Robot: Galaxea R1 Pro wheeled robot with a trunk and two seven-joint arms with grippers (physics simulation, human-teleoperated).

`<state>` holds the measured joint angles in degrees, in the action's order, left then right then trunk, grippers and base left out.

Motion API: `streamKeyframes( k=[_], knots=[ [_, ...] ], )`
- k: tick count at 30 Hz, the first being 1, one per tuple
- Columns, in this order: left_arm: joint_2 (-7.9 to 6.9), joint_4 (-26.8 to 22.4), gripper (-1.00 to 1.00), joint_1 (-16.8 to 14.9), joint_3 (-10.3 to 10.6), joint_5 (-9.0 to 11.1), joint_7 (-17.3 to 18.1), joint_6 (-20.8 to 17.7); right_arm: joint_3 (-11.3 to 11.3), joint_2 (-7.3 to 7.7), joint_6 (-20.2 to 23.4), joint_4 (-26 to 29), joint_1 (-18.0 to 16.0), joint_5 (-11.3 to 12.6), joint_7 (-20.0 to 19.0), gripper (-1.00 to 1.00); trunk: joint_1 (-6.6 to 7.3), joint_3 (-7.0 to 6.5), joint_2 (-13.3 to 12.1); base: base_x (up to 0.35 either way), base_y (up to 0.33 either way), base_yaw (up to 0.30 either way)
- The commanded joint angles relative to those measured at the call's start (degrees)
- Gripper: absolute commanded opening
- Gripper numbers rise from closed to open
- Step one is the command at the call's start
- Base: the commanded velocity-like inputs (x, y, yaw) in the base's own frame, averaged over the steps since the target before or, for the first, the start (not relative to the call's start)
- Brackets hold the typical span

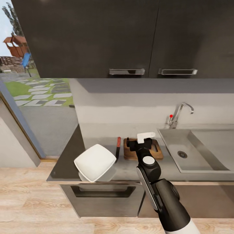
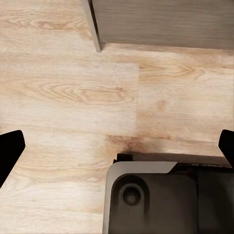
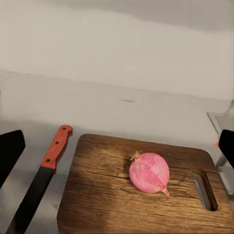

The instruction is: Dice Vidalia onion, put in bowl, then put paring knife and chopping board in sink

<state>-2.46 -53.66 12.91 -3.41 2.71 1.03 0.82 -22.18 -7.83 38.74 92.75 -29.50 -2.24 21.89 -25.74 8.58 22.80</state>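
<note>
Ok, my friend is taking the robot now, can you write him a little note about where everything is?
Left gripper: open, empty, hanging over the wooden floor.
Right gripper: open, empty, above the chopping board.
The onion is out of the sink and lies whole on the board. The paring knife lies on the countertop beside the board. The bowl sits near the counter's front edge.
Done: onion moved to board.
Left: dice it, fill the bowl, put knife and board in the sink.
</note>
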Motion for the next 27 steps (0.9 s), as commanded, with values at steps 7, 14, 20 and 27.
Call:
streamKeyframes(
  k=[7,14,20,27],
  knots=[
    [0.00,-0.05,1.00,0.01,-0.02,0.28,0.11,0.13,-0.22,0.43,0.49,-0.28,-0.05,-0.22,0.17,1.00,-0.04,0.11,0.11,0.011,0.019,0.000],
    [0.00,-0.03,1.00,0.01,-0.02,0.28,0.11,0.14,-0.23,0.61,0.53,-0.37,-0.04,-0.22,0.17,1.00,-0.04,0.11,0.11,0.000,0.001,0.000],
    [0.00,0.32,1.00,0.01,0.01,0.28,0.11,0.14,-0.23,0.64,0.49,-0.42,-0.03,-0.22,0.17,1.00,-0.04,0.11,0.11,0.019,0.084,0.000],
    [0.00,0.38,1.00,0.01,0.01,0.28,0.11,0.14,-0.23,0.71,0.46,-3.35,-0.03,-0.25,0.11,1.00,-0.04,0.11,0.11,0.005,0.010,0.000]
  ],
)
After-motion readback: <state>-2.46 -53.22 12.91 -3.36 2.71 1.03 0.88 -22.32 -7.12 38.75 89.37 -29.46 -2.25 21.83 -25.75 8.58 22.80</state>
